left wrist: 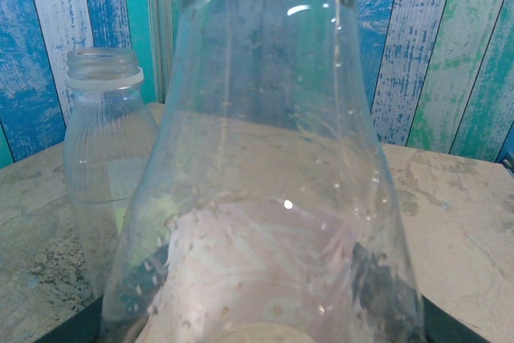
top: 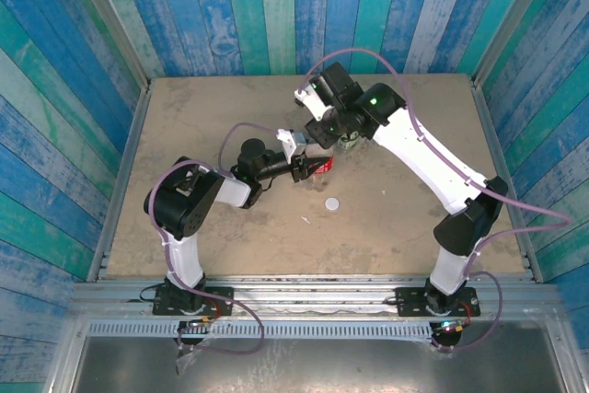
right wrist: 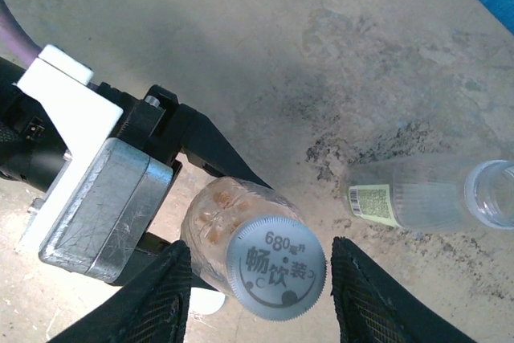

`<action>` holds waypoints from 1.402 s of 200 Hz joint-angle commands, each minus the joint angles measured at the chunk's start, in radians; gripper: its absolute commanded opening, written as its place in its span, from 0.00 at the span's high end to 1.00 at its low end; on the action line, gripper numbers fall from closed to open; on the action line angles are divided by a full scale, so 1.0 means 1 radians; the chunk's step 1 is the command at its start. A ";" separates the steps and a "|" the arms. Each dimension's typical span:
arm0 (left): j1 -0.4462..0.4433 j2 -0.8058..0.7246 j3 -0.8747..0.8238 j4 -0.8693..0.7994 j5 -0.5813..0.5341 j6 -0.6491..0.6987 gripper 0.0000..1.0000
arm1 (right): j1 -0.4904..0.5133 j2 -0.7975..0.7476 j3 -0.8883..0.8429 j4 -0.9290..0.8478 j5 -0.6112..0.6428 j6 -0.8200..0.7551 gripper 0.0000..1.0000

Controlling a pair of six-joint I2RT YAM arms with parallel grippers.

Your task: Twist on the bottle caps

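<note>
My left gripper (top: pixel 308 168) is shut on the red-label bottle (top: pixel 319 167), holding it upright from the side; up close this clear bottle (left wrist: pixel 265 158) spans the left wrist view. A white printed cap (right wrist: pixel 275 267) sits on its neck. My right gripper (right wrist: pixel 261 279) hangs over it, open, one finger (right wrist: pixel 169 295) on each side of the cap with a gap to it. The green-label bottle (right wrist: pixel 434 198) stands uncapped just beyond, its mouth (right wrist: pixel 491 202) open; the same bottle (left wrist: pixel 104 158) shows at the left. A second white cap (top: pixel 332 202) lies on the table.
The tan table (top: pixel 212 117) is walled by blue-green planks on three sides. A small white scrap (top: pixel 305 220) lies near the loose cap. The right arm (top: pixel 419 154) arches over the table's right half.
</note>
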 commanded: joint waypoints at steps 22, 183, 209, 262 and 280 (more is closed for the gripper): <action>-0.009 0.057 -0.012 -0.158 0.028 0.009 0.50 | 0.006 0.019 0.038 -0.020 0.019 -0.006 0.59; -0.009 0.084 -0.027 -0.099 0.033 -0.026 0.50 | 0.004 0.002 0.030 -0.017 0.034 0.047 0.73; -0.009 0.081 -0.030 -0.099 0.039 -0.026 0.51 | 0.004 -0.010 0.020 -0.014 0.012 0.020 0.73; -0.009 0.066 -0.040 -0.105 0.053 -0.022 0.51 | -0.005 -0.028 0.009 -0.003 -0.042 -0.037 0.73; -0.008 0.067 -0.042 -0.104 0.057 -0.023 0.51 | -0.007 -0.029 0.003 0.001 -0.050 -0.050 0.72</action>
